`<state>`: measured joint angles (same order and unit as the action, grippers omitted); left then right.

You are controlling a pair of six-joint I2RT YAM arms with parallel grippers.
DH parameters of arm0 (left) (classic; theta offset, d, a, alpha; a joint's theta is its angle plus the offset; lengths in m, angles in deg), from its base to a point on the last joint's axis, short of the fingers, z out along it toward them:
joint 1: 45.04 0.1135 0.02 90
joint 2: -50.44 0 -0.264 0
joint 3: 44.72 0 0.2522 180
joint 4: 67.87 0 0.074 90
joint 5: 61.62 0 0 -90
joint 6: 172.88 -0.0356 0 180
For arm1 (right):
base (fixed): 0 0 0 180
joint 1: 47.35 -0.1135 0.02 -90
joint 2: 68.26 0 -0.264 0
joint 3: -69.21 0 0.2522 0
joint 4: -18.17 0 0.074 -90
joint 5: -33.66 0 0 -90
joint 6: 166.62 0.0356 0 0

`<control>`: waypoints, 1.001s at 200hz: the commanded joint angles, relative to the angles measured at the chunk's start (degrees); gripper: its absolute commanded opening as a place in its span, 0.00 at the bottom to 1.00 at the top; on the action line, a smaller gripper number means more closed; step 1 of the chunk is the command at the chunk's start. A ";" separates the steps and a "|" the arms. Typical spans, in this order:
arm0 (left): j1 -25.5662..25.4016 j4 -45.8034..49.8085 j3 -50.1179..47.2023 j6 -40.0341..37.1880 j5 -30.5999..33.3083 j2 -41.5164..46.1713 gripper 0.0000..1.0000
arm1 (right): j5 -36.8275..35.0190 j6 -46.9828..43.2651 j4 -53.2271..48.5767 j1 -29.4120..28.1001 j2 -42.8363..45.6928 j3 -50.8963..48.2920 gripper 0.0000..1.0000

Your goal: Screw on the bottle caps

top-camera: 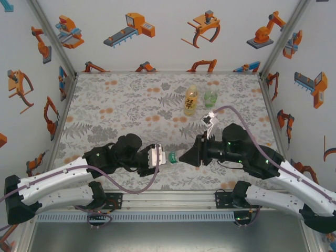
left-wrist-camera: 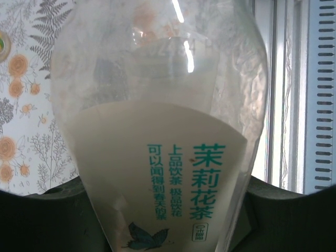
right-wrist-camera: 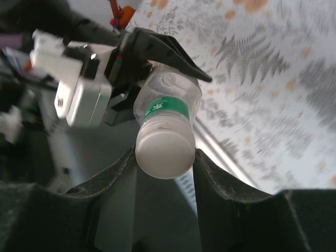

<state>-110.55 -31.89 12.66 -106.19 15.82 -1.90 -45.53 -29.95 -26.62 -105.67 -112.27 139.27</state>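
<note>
Cap on bottle mouth is where things stand. The white cap (right-wrist-camera: 165,156) sits on the neck of the clear bottle (left-wrist-camera: 157,136), which is held tilted in the air, cap end higher, well above the near part of the tabletop (top-camera: 115,105), between the two arms. The right pincer (top-camera: 184,155) is closed on the white cap, one finger pressed to each side of it. The left pincer (top-camera: 161,157) grips the clear bottle round its body from the other end. I'd say this is the turning step for one bottle of three, though I can't tell from here how far the thread has taken. The amber bottle (top-camera: 190,101) and the green bottle (top-camera: 211,97) stand upright side by side toward the far edge, well apart from both arms. They look too small to say whether their tops are capped, so by my reckoning as many as two bottles may be left after this one.
</note>
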 commanded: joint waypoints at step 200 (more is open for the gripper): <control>-0.47 -4.50 1.56 -3.67 -5.28 -1.27 0.00 | 7.38 -41.27 -4.47 0.23 2.55 8.00 0.60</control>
<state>-110.80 -35.47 12.16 -108.68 12.87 -3.84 -48.70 -51.50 -30.07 -105.61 -108.58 145.45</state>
